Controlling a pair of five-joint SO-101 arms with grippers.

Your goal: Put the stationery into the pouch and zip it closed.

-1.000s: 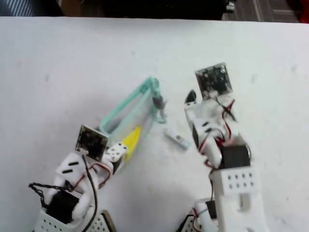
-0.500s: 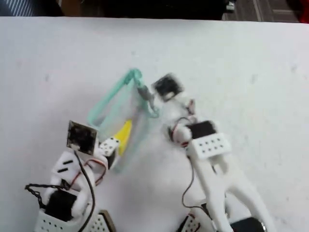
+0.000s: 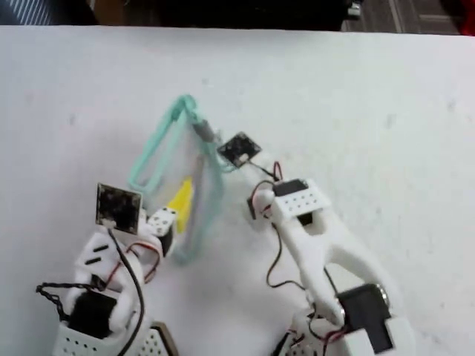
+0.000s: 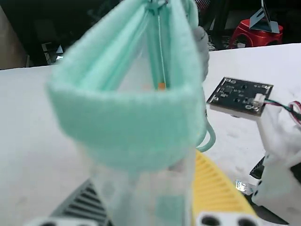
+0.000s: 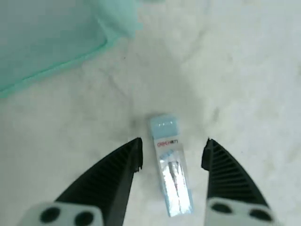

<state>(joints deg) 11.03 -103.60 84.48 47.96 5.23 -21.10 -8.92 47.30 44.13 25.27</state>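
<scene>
"Where is the pouch (image 3: 178, 169)?"
"The left gripper (image 4: 146, 188) is pinching one end of it. It is green, and its mouth is open."
"And the right gripper (image 5: 172, 143)?"
"Spread wide, with one finger on each side of a small clear case (image 5: 170, 172), maybe pencil leads. The case lies flat on the white table (image 3: 371, 96), near the pouch."
</scene>
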